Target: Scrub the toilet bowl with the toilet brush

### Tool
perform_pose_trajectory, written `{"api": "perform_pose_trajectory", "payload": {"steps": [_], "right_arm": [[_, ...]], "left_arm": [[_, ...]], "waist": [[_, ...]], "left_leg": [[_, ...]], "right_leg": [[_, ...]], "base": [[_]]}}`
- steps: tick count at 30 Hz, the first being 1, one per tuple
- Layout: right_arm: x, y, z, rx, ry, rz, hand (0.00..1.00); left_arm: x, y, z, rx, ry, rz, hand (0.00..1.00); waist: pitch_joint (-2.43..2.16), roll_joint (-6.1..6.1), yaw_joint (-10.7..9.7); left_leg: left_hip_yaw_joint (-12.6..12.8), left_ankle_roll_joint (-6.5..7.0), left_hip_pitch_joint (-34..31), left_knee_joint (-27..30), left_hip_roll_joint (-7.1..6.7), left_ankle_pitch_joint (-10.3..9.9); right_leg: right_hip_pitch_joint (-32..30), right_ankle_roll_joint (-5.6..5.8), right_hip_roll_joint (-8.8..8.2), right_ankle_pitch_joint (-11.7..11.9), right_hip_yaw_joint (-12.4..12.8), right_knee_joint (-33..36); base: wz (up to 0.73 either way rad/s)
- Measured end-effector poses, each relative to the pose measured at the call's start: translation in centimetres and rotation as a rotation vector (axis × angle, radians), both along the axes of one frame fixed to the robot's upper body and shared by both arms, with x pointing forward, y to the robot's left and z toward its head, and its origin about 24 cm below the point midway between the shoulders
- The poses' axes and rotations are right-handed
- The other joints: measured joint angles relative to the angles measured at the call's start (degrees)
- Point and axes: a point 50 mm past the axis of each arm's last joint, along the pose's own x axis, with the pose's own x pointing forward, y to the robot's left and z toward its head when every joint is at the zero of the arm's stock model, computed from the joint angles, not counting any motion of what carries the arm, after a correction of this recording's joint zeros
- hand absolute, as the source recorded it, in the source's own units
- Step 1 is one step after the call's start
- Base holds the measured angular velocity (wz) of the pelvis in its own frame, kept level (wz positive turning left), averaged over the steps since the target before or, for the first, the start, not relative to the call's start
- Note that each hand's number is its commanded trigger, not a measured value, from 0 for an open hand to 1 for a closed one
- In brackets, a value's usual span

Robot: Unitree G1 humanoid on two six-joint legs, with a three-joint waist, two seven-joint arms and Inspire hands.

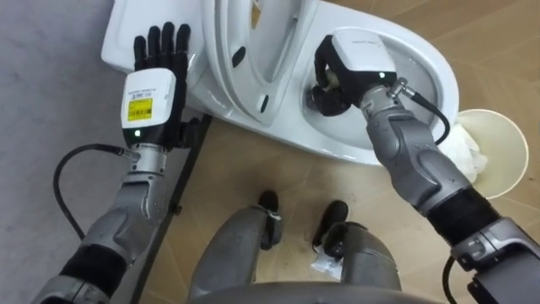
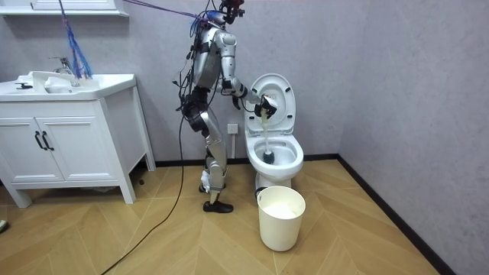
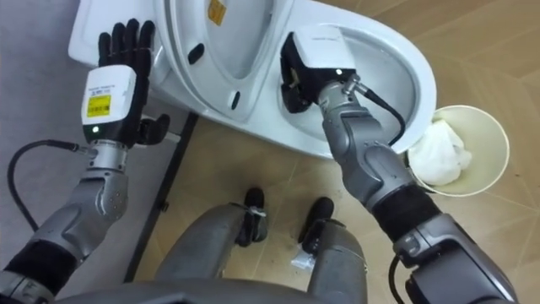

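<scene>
Your brush [image 2: 266, 139] stands nearly upright, its pale handle up in your right hand [image 1: 348, 67] and its dark head down in the toilet [image 1: 426, 72] bowl. The room view gives you that length, while from the head the hand covers it. The right hand's fingers are curled tight round the handle, wrist bent down. Your left hand [image 1: 156, 80] is held flat with straight fingers over the tank [image 1: 121, 38].

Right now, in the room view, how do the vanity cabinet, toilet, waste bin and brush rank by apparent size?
Largest to smallest:
1. vanity cabinet
2. toilet
3. waste bin, nearer the camera yet still smaller-looking
4. brush
</scene>
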Motion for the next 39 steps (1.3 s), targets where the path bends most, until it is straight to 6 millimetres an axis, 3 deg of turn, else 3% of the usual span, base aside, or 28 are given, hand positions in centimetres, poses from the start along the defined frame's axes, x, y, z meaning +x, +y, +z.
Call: {"api": "perform_pose_trajectory", "payload": {"steps": [2,8,18,24,26,31,39], "right_arm": [[-0.1,0.3,0.7,0.013,-0.005,0.019,1.00],[-0.5,0.3,1.7,0.044,-0.014,0.030,1.00],[-0.9,0.3,1.6,0.048,-0.012,0.032,1.00],[-1.9,-1.6,-1.9,0.054,0.029,-0.047,1.00],[-2.2,-3.2,-4.2,0.038,0.075,-0.110,1.00],[-2.8,-6.1,-7.3,0.086,0.115,-0.273,1.00],[-2.9,-8.3,-8.7,0.100,0.098,-0.401,1.00]], "left_arm": [[0.0,0.4,-0.2,-0.002,0.005,0.023,0.00],[0.2,0.6,-0.3,-0.001,0.017,0.043,0.00],[-0.1,1.0,-0.8,0.006,0.041,0.073,0.00],[-0.4,0.9,-1.0,-0.005,0.053,0.086,0.00],[-0.5,1.0,-1.2,-0.003,0.060,0.092,0.00],[-0.8,0.7,-1.5,0.000,0.080,0.073,0.00],[0.1,-0.4,-1.0,-0.016,0.064,0.029,0.00]], "waist": [[-0.06,-0.10,-0.9],[-0.07,-0.09,-1.0],[-0.17,-0.07,-2.2],[-0.23,-0.03,-2.7],[-0.22,-0.05,-3.6],[-0.16,0.02,-4.4],[0.42,0.76,-3.6]], "left_leg": [[0.2,0.00,0.1,0.2,0.11,0.0],[1.0,0.00,0.6,0.4,0.31,0.0],[1.5,-0.04,0.8,0.7,0.32,0.0],[1.4,-0.01,1.4,0.3,0.18,0.0],[1.1,0.18,1.5,-0.1,-0.24,0.2],[0.4,0.55,1.7,-0.4,-0.63,0.4],[-0.8,0.63,1.4,-0.4,-1.57,0.4]], "right_leg": [[0.0,-0.07,0.01,0.2,0.2,0.0],[0.0,-0.25,0.05,0.7,0.7,0.5],[-0.4,-0.37,-0.04,0.8,1.8,1.2],[0.4,-0.23,-0.15,0.8,1.7,0.9],[0.6,-0.03,-0.65,0.6,1.2,1.1],[1.4,0.38,-1.38,0.3,0.1,0.9],[1.2,0.67,-2.37,-0.7,-1.0,1.7]], "base": [[-0.05],[-0.08],[-0.02],[0.01],[0.13],[0.13],[0.10]]}}
